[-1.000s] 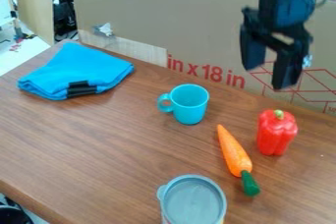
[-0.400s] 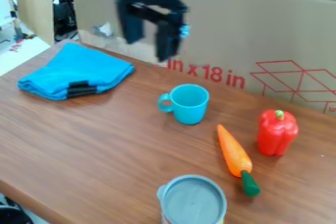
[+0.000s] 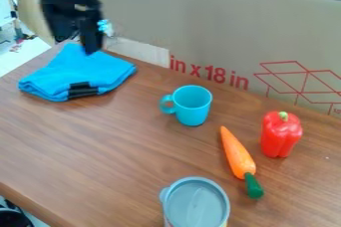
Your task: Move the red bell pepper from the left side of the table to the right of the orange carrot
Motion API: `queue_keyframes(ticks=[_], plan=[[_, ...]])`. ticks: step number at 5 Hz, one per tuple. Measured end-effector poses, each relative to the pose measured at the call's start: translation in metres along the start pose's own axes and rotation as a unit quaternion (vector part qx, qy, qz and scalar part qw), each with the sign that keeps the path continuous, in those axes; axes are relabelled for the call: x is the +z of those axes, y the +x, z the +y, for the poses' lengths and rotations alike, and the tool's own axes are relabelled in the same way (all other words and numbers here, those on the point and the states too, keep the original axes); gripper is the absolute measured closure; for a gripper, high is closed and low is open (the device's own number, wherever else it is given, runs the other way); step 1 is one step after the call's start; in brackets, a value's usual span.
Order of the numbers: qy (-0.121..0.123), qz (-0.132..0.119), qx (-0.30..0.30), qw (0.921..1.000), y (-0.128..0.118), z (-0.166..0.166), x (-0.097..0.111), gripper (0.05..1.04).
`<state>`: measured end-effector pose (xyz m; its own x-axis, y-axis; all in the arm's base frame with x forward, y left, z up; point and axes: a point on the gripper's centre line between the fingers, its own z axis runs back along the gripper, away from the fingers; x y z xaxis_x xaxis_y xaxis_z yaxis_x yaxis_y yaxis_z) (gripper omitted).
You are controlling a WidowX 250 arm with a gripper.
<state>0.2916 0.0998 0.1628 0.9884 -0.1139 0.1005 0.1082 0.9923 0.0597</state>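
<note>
Camera view: gripper (image 3: pixel 76 45), fingers apart, hangs near folded blue cloth (image 3: pixel 90 70) at the surface's (image 3: pixel 120 141) ten o'clock; probably light, limp, best pinched at its twelve-o'clock fold.

Bright, diffuse light covers the scene around the turquoise mug (image 3: pixel 193 106), and shadows beside it are soft and faint. Below and right of the mug, small pale highlights glint on the red pepper (image 3: pixel 281 134); nearer the camera than the mug, a mild sheen lies on the grey lid (image 3: pixel 196 203). Far left of the mug, the white floor (image 3: pixel 27 54) is very bright. Up and left of it, the gripper (image 3: pixel 77 45) is dark and blurred.
</note>
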Motion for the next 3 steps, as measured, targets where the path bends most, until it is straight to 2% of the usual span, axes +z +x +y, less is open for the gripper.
queue_keyframes(ticks=[3], plan=[[0.0, 0.001, 0.005, 1.0, -0.0019, 0.0046, -0.001, 0.083]])
